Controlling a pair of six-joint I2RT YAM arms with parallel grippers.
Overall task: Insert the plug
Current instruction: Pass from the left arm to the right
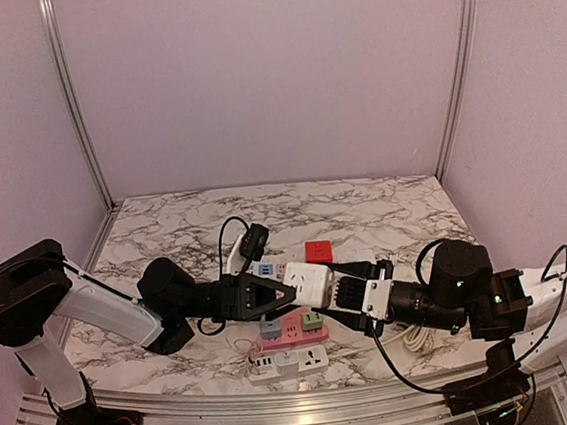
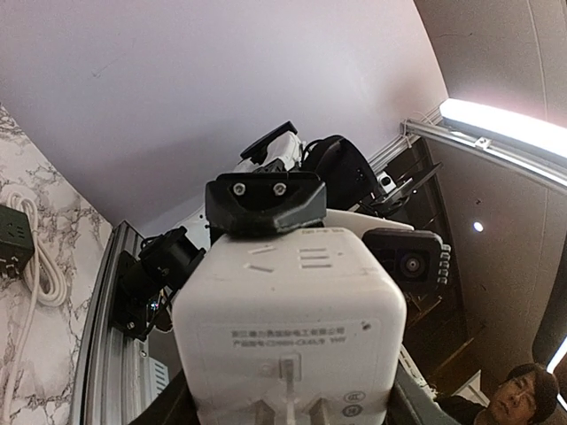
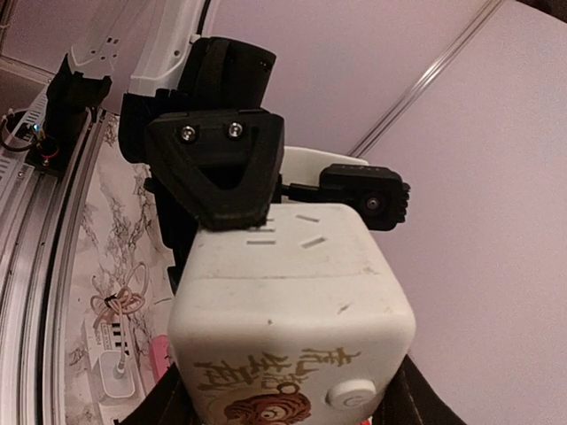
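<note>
The white plug [image 1: 308, 281] is held off the table [image 1: 404, 211] between the two grippers, near the middle and just behind the pink power strip [image 1: 293, 334] as seen from above. A white power strip [image 1: 290, 363] lies in front of the pink one, and a red cube [image 1: 318, 251] sits on another white power strip a little behind the plug.

The left arm reaches in low from the left, its forearm nearly level and its wrist pointing right. The left gripper [image 1: 289, 290] is about half open and clamps the left end of the plug. In the left wrist view the plug's label face and metal prongs sit between its own fingers.

The right arm comes in from the right, also stretched out level, its wrist pointing left so the two grippers face each other. The right gripper [image 1: 336, 294] has its fingers against the plug's right end. One black fingertip [image 2: 266, 205] lies flat on the plug's top face, so it grips the plug too. In the right wrist view the plug's tiger picture and round button face the camera, with the left gripper's finger [image 3: 217, 173] on the far end
</note>
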